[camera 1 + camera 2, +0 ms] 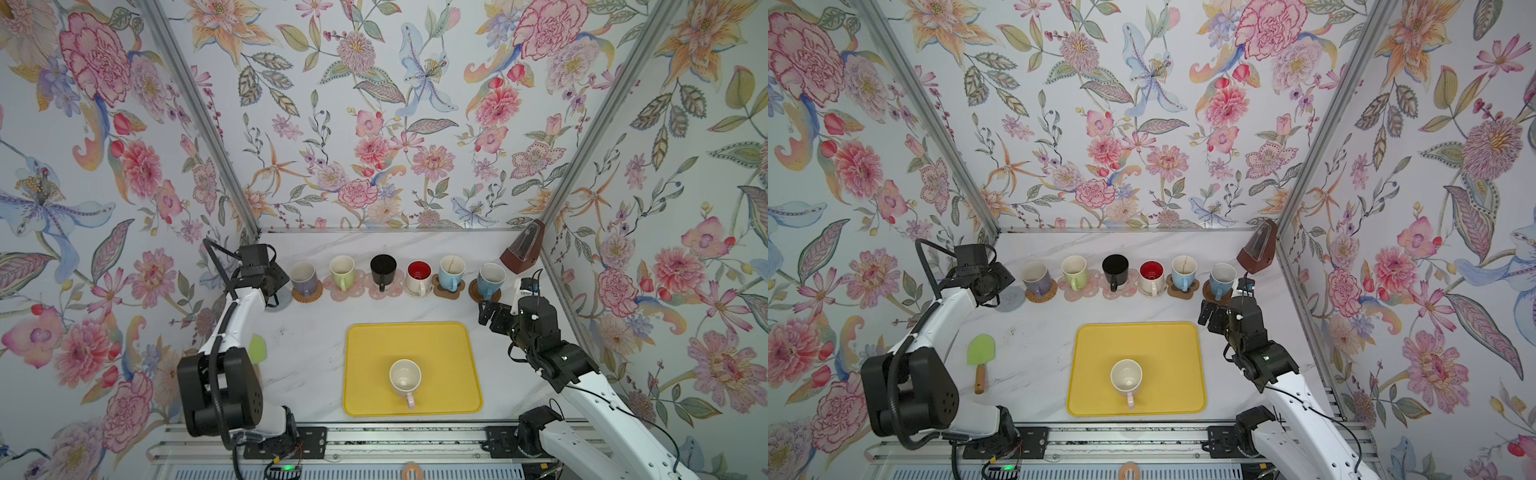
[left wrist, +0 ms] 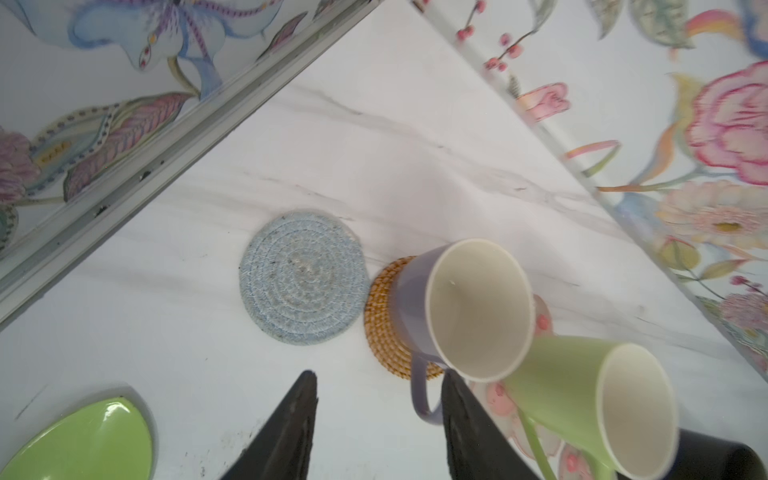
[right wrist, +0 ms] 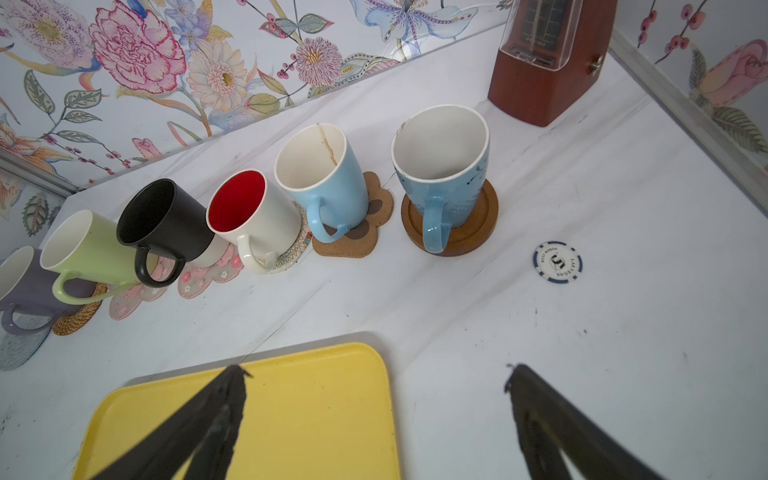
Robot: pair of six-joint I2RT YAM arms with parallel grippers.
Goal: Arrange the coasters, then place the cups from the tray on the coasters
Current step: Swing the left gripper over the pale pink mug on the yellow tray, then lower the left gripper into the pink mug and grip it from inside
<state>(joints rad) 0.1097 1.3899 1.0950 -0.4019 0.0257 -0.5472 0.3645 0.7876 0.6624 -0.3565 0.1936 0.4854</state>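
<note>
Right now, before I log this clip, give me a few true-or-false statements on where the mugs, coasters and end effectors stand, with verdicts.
1. A cream mug stands on the yellow tray. True.
2. The grey coaster carries a mug. False: it lies bare, next to the lavender mug.
3. The black mug stands on a pink flower coaster. True.
4. The right end effector grips a mug. False: it is open and holds nothing.
</note>
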